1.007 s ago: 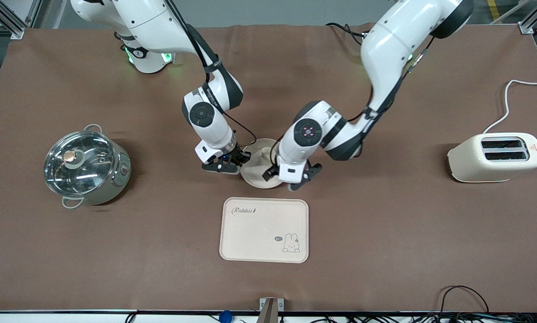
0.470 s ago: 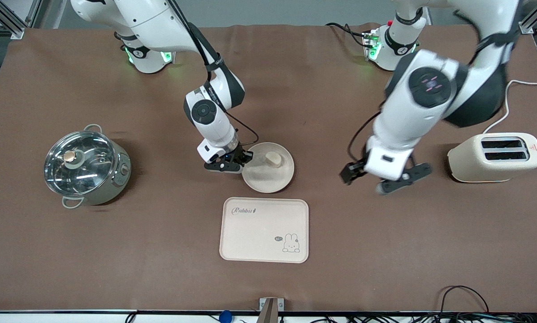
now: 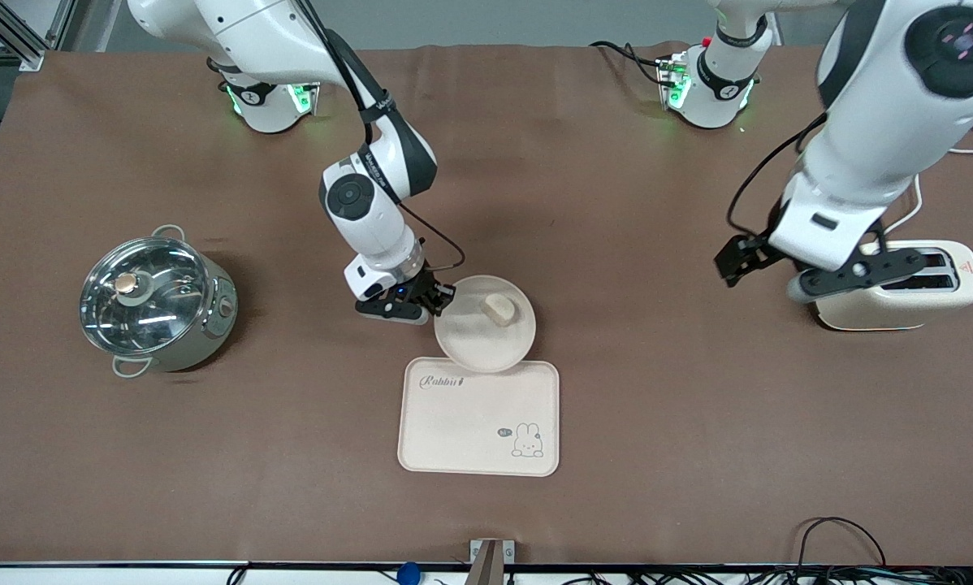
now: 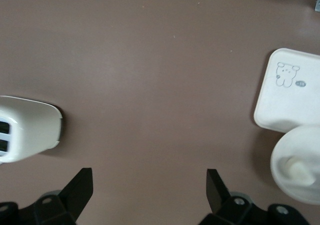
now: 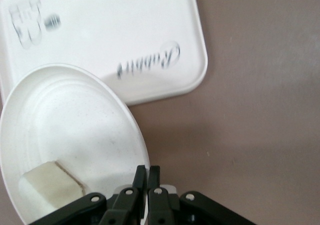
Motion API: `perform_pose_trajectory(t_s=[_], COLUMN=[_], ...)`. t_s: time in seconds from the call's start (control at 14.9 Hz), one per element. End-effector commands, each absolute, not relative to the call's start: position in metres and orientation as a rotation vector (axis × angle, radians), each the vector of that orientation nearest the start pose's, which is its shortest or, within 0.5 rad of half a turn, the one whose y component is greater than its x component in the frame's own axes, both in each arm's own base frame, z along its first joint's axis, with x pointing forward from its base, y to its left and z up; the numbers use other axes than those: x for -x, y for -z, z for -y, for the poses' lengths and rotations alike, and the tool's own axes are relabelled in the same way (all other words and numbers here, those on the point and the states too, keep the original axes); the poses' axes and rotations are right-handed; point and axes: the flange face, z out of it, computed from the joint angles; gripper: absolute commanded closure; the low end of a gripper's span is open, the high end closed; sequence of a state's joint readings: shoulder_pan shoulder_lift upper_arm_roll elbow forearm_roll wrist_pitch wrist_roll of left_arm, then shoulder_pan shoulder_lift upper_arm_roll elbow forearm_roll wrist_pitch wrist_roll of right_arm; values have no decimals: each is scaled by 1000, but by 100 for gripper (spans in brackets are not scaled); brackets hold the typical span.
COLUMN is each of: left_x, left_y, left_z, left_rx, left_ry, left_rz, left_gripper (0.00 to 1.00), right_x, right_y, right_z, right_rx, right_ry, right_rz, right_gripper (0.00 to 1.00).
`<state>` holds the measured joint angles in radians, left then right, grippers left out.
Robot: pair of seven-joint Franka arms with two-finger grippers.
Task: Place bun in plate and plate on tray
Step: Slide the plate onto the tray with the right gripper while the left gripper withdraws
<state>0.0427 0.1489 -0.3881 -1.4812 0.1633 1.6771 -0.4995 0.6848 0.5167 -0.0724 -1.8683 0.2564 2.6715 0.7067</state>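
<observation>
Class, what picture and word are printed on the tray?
A small bunny and "Rabbit" lettering on the cream tray; clearest in the front view.

The plate (image 3: 484, 325) covers a strip of the tray (image 3: 478, 418) at its rim nearest the robots. In the left wrist view, the picture's edge cuts off the toaster (image 4: 27, 127), the tray (image 4: 290, 92) and the plate (image 4: 300, 170). The right wrist view blurs the tray's (image 5: 125, 45) lettering and crops the bun (image 5: 50, 190).
</observation>
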Motion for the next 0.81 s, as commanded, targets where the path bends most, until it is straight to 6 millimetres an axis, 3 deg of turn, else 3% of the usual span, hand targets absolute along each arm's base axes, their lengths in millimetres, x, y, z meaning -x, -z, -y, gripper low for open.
perform_pose_trajectory(t_s=[0.0,0.13,0.34,0.6,0.74], left_x=[-564,-553,-533,-515,-510], left_y=[-629,-641,-661,-662,-657], left_z=[148,138,118,71,61], left_rx=[3037,3020,3018,3103,3133], left_ry=[150,114,82,22,-2], left_rz=[83,14,-44,-115,-112], left_gripper=[0,0,0,0,0], right_x=[-600,-628,-650,-659,-657], right_y=[-262,-246,-213,-209,-208], right_z=[-385,-376,-373,-362,-364], right_rx=[2764,2728,2710,2704,2705], right_ry=[268,287,302,305,304], right_rz=[-560,-666,-723,-748,-744], right_gripper=[97,97,98,98,98])
